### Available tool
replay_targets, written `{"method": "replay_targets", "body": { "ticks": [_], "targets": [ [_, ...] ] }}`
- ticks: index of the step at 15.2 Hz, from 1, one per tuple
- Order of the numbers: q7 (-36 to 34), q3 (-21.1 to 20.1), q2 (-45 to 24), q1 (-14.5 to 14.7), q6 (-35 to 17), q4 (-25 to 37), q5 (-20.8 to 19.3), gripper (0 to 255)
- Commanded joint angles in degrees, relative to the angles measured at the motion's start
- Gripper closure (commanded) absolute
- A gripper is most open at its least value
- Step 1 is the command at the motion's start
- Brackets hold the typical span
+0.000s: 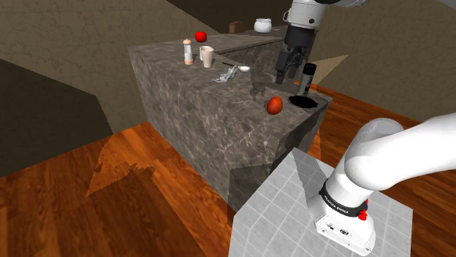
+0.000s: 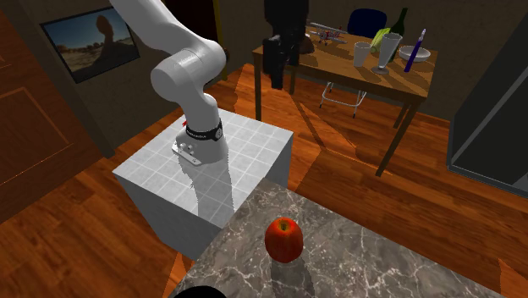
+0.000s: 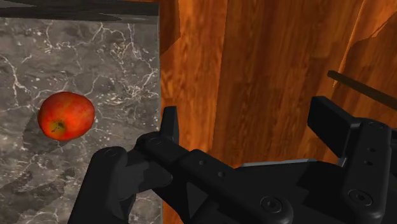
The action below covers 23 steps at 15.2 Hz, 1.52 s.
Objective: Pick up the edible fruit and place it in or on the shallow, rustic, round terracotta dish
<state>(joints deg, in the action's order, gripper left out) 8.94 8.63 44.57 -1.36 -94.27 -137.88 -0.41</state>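
A red apple (image 1: 274, 105) lies on the dark marble counter (image 1: 219, 109), close to its near edge. Right beside it sits a shallow, round, dark dish (image 1: 303, 101). My black gripper (image 1: 282, 75) hangs well above both, open and holding nothing. In the wrist view the apple (image 3: 66, 114) lies on the marble off to the side of one finger (image 3: 169, 125), not between the two. Between the fingers of the gripper (image 3: 248, 121) I see wooden floor past the counter's edge. The second exterior view has the apple (image 2: 283, 239) upright on the counter and the gripper (image 2: 275, 72) high behind it.
A dark cylinder (image 1: 308, 79) stands just behind the dish. Farther back on the counter are a shaker (image 1: 188, 51), a cup (image 1: 207, 55), a red round thing (image 1: 200, 36), cutlery (image 1: 226, 73) and a white pot (image 1: 263, 25). A wooden table (image 2: 364, 80) with glassware stands beyond the stand (image 2: 211, 169).
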Motion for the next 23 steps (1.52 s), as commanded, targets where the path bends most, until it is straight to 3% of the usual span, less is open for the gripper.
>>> {"method": "replay_targets", "body": {
  "ticks": [1, 8, 13, 20, 23],
  "targets": [
    [3.7, 2.5, -1.4, -0.4, -2.4, -1.2, -1.7, 0],
    [15.5, 11.0, -10.0, -0.8, -11.0, -1.7, -6.2, 0],
    [24.3, 17.2, -18.7, -0.3, -17.4, 0.4, -7.2, 0],
    [38.4, 25.2, -34.2, 1.4, -25.2, 6.7, -3.2, 0],
    [42.3, 26.6, -38.6, 1.6, -27.4, 8.2, -1.0, 0]
  ]
}}
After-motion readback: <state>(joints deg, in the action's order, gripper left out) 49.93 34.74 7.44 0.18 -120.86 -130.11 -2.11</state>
